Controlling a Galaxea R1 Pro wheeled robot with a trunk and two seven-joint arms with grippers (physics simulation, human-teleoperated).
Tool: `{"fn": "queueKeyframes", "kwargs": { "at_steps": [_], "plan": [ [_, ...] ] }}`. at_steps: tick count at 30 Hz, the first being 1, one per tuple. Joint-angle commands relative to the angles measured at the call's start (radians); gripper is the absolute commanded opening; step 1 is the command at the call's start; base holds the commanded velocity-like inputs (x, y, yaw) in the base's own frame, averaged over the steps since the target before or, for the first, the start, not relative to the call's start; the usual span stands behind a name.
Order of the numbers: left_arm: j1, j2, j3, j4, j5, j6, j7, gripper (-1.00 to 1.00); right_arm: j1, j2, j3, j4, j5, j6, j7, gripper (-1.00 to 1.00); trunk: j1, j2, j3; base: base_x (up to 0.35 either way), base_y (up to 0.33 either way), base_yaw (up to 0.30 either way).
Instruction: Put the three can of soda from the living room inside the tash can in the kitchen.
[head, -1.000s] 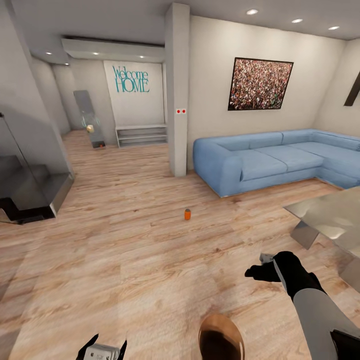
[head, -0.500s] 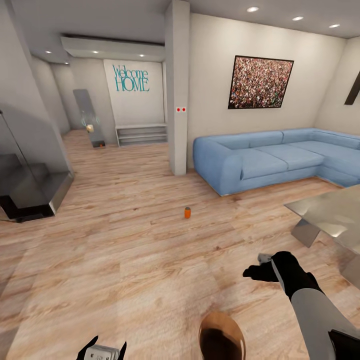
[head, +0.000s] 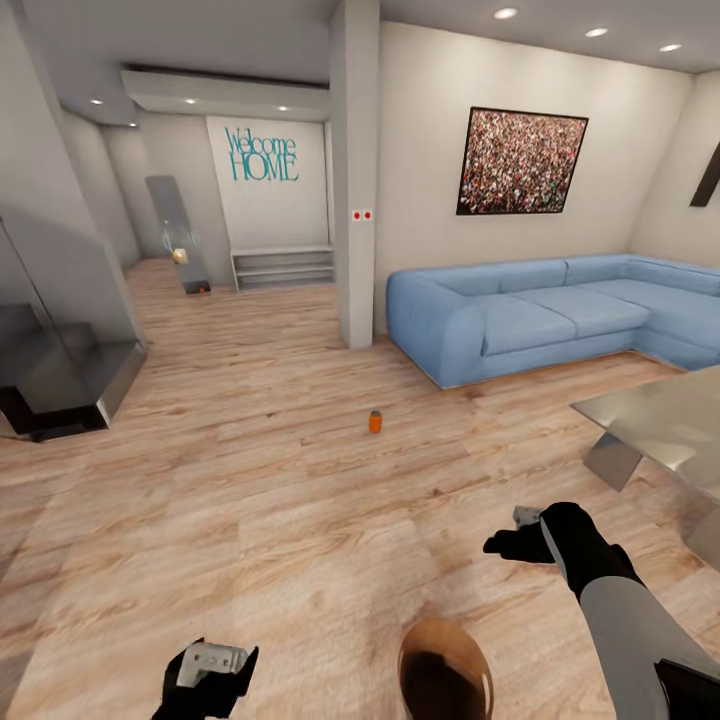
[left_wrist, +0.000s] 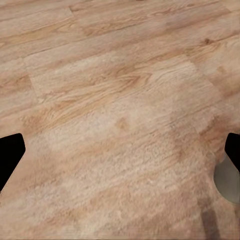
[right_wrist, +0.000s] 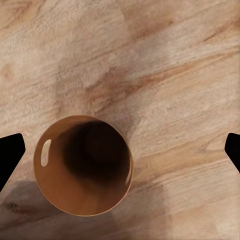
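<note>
At the bottom edge of the head view, the left gripper (head: 212, 668) now sits higher and more fully in frame than a second ago, when just its top poked in. The whole scene has slid up a touch, so that's camera motion; the can's small shift matches it.

Left gripper: fingertips sit at the two edges of the left wrist view, wide apart, nothing between them but floor (left_wrist: 120, 120). Released. Right gripper (head: 512, 545): same in its wrist view, tips at the far edges, spread and empty.

Can of soda (head: 375, 422): orange-red, darker silver-ish top, upright on the wood planks, alone mid-floor. Well ahead of both grippers, roughly between the pillar (head: 355, 180) and the robot.

Trash can (head: 444, 672): round brown opening at the bottom of the head view, just inboard of the right arm. Right wrist camera looks straight down into it (right_wrist: 83, 165); brown interior, dark at the bottom, no contents visible.

Clearance: open floor all the way to the can. Blue corner sofa (head: 540, 315) right of it, well apart. Low grey table (head: 660, 425) corner juts in on the right, near the right arm's side. Dark step or platform (head: 60, 380) on the left, clear of the path.
</note>
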Motion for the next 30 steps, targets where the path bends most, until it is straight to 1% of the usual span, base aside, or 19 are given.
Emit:
{"fn": "queueKeyframes", "kwargs": {
  "at_steps": [1,2,3,4,5,6,11,14,19,30],
  "plan": [
    [-0.021,-0.001,0.001,-0.019,0.001,0.043,0.0,1.0,0.0,0.0,0.0,0.0,0.0,0.0,0.0,1.0,0.004,-0.007,-0.003,0.0,0.0,0.0],
    [-0.061,-0.003,0.003,-0.049,0.003,0.115,0.001,1.0,0.0,0.0,0.0,-0.001,0.0,0.0,0.0,1.0,0.008,-0.014,-0.006,0.0,0.0,0.0],
    [-0.08,-0.004,0.004,-0.059,0.005,0.144,0.002,1.0,0.0,0.0,0.0,-0.001,0.0,0.0,0.0,1.0,0.012,-0.021,-0.01,0.0,0.0,0.0],
    [-0.113,-0.006,0.005,-0.074,0.008,0.186,0.004,1.0,0.0,0.0,0.0,-0.001,0.0,0.0,0.0,1.0,0.015,-0.028,-0.013,0.0,0.0,0.0],
    [-0.138,-0.007,0.005,-0.079,0.01,0.213,0.006,1.0,0.0,0.0,0.0,0.0,0.0,0.0,0.0,1.0,0.019,-0.035,-0.016,0.0,0.0,0.0],
    [-0.159,-0.006,0.007,-0.064,0.014,0.237,0.005,1.0,0.0,0.0,-0.001,0.0,0.0,0.0,0.0,1.0,0.023,-0.042,-0.019,0.0,0.0,0.0],
    [-0.176,-0.002,0.009,-0.014,0.035,0.256,0.005,1.0,0.0,0.0,0.0,0.0,-0.001,0.0,-0.001,1.0,0.042,-0.077,-0.035,0.0,0.0,0.0],
    [-0.179,-0.001,0.008,0.013,0.042,0.257,0.008,1.0,0.0,0.0,0.0,0.0,-0.001,0.0,-0.001,1.0,0.054,-0.098,-0.044,0.0,0.0,0.0],
    [-0.181,0.0,0.006,0.069,0.045,0.253,0.01,1.0,0.0,0.0,-0.001,0.0,-0.001,0.0,0.0,1.0,0.073,-0.133,-0.06,0.0,0.0,0.0],
    [-0.187,-0.001,0.004,0.121,0.045,0.24,0.014,1.0,0.0,0.001,-0.001,0.001,-0.005,0.001,0.0,1.0,0.115,-0.21,-0.094,0.0,0.0,0.0]
  ]
}}
